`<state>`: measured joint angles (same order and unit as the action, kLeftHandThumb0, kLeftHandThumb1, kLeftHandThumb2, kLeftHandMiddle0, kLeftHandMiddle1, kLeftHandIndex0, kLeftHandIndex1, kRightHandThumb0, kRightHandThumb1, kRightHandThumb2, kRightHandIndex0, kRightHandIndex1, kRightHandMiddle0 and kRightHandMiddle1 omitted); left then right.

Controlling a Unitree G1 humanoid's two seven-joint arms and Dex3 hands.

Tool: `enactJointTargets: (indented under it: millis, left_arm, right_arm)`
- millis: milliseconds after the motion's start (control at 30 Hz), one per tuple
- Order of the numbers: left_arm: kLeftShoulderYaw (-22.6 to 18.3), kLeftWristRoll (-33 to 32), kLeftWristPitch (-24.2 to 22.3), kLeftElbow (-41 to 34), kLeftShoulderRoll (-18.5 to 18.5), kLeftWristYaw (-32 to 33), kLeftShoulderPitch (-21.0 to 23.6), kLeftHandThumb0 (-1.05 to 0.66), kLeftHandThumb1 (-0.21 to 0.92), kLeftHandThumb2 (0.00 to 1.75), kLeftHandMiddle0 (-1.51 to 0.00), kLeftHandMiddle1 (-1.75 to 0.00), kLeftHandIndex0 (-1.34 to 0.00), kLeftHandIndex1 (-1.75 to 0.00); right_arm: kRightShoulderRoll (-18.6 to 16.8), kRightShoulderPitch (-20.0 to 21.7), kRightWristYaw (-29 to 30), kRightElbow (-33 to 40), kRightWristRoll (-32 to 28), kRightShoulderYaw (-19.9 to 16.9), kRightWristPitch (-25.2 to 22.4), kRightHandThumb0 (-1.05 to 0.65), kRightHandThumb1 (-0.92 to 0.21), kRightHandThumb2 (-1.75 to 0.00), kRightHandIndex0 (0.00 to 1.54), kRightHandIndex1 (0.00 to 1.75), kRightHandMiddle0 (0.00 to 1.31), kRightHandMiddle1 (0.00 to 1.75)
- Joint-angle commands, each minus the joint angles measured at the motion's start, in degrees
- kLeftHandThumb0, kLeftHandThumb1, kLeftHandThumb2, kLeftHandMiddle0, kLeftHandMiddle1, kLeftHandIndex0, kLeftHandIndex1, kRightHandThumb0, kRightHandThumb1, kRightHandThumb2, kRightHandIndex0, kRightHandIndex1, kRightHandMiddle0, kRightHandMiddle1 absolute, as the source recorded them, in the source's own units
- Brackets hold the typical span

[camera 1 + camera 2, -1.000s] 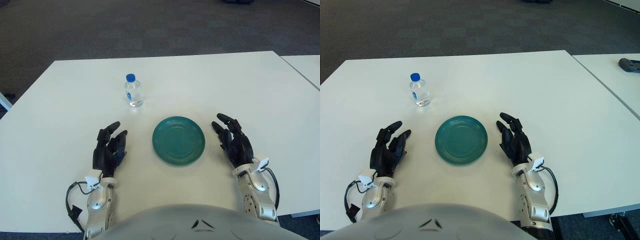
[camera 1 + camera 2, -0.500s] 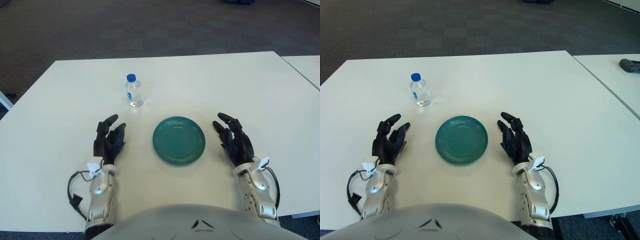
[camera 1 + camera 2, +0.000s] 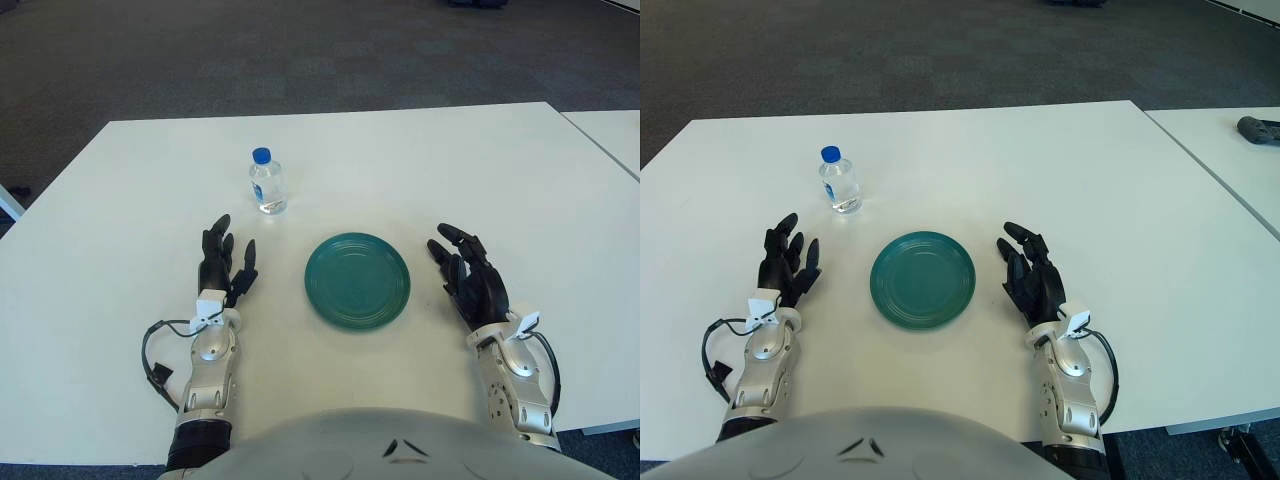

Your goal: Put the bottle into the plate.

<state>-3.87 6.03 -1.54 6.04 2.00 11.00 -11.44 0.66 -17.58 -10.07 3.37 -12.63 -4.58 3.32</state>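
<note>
Left eye view: upright bottle (image 3: pixel 267 182) beyond plate (image 3: pixel 357 280), both apparently empty hands (image 3: pixel 222 266) (image 3: pixel 471 283) spread alongside.

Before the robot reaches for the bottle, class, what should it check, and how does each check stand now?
1. Bottle upright, blue cap on: ok.
2. Plate holds nothing: ok.
3. Left robot hand open, holding nothing, left of the plate and nearer the robot than the bottle: ok.
4. Right robot hand open, right of the plate: ok.
5. Nothing shows on the table between left robot hand and bottle: ok.
6. How full the bottle is: cannot tell.
</note>
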Motion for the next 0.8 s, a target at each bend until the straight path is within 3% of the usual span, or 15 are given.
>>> enactJointTargets:
  millis: [0, 200, 767]
  left_arm:
    - [1.04, 1.34, -6.0, 1.83, -0.53, -0.28, -0.46, -0.94, 0.92, 0.67, -0.02, 0.0, 0.0, -0.05]
    - [1.92, 2.31, -10.87, 1.52, -1.56, -1.33, 1.31, -1.0, 0.92, 0.67, 0.0, 0.0, 0.0, 0.0]
    - [4.92, 5.3, -14.63, 3.89, -2.43, -1.28, 6.31, -1.05, 0.92, 0.56, 0.0, 0.0, 0.0, 0.0]
  right_arm:
    - [0.05, -3.5, 0.92, -6.91, 0.69, -0.52, -3.54, -0.64, -0.92, -0.64, 0.51, 0.36, 0.05, 0.89]
    - [0.03, -3.08, 0.45, -8.87, 0.35, -1.08, -1.27, -0.66, -0.92, -0.63, 0.5, 0.37, 0.07, 0.89]
    - [-0.22, -1.88, -2.34, -12.92, -2.51, -2.9, 2.51, -0.66, -0.92, -0.62, 0.46, 0.38, 0.1, 0.91]
